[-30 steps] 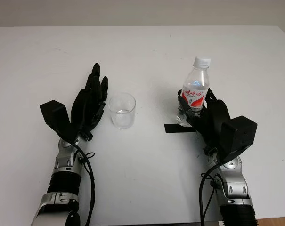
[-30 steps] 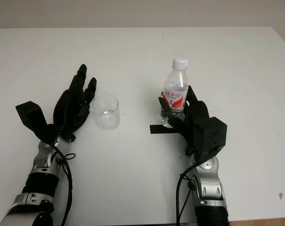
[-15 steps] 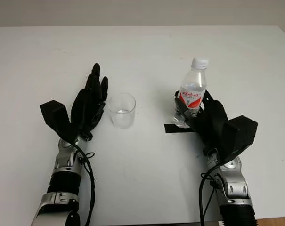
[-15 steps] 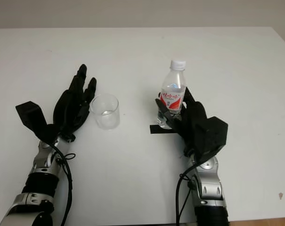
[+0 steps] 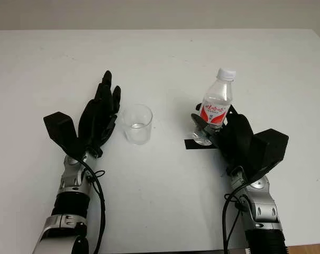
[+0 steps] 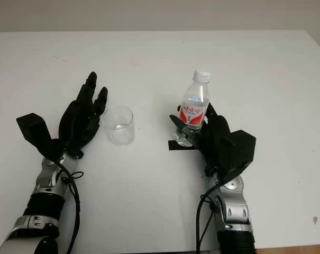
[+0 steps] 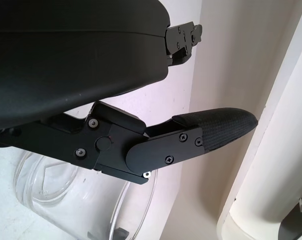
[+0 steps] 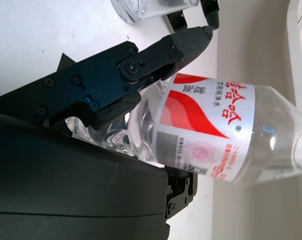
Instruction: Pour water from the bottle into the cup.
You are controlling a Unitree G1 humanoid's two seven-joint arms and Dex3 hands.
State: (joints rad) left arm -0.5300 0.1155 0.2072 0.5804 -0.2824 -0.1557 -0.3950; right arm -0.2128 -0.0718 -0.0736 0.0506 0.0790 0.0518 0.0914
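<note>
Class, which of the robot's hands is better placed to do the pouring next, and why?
The right hand: it already grips the capped bottle. The left hand is open beside the cup.

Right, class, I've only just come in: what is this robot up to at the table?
The right robot hand grips a capped water bottle by its lower part, just above a black strip on the white table. The left robot hand is open beside an empty clear cup, not holding it. Bottle and cup stand apart, so no pouring is happening yet.
</note>
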